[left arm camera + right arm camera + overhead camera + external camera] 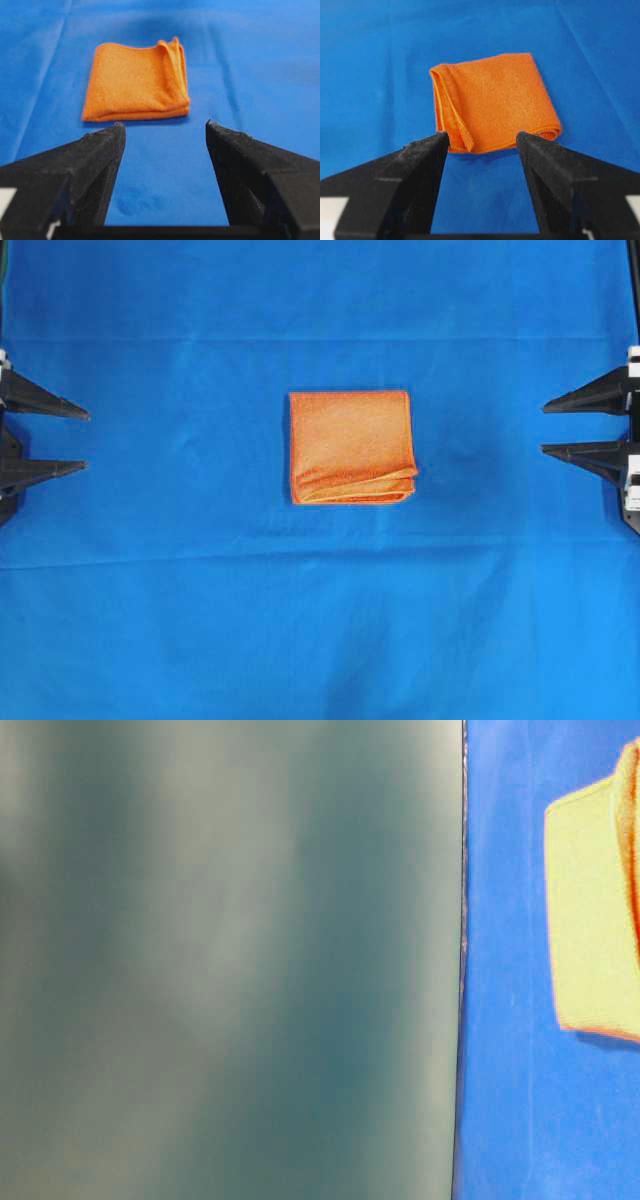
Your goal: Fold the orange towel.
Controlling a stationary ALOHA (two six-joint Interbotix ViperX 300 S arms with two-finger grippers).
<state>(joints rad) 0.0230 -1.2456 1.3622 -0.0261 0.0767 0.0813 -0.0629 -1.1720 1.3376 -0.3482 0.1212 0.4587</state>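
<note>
Two grippers parked apart, with the orange towel (pixel 351 447) lying folded between them on the blue sheet (pixel 160 620).

Left to right in the overhead view: the left gripper (pixel 80 441) is seen at the frame edge with its jaws spread and nothing between them; the towel rests at the sheet's centre, well apart from both tools; the right gripper (pixel 548 428) is likewise held wide and empty. The fold is judged essentially done; the risk lies in any further contact, since a fingertip dragged across the cloth could catch the loose layered edges, seen fanned at the lower right corner, and spring the stack open. The towel is shown as a compact, fuzzy, bright orange rectangle with a stitched hem, its layers slightly uneven.
</note>
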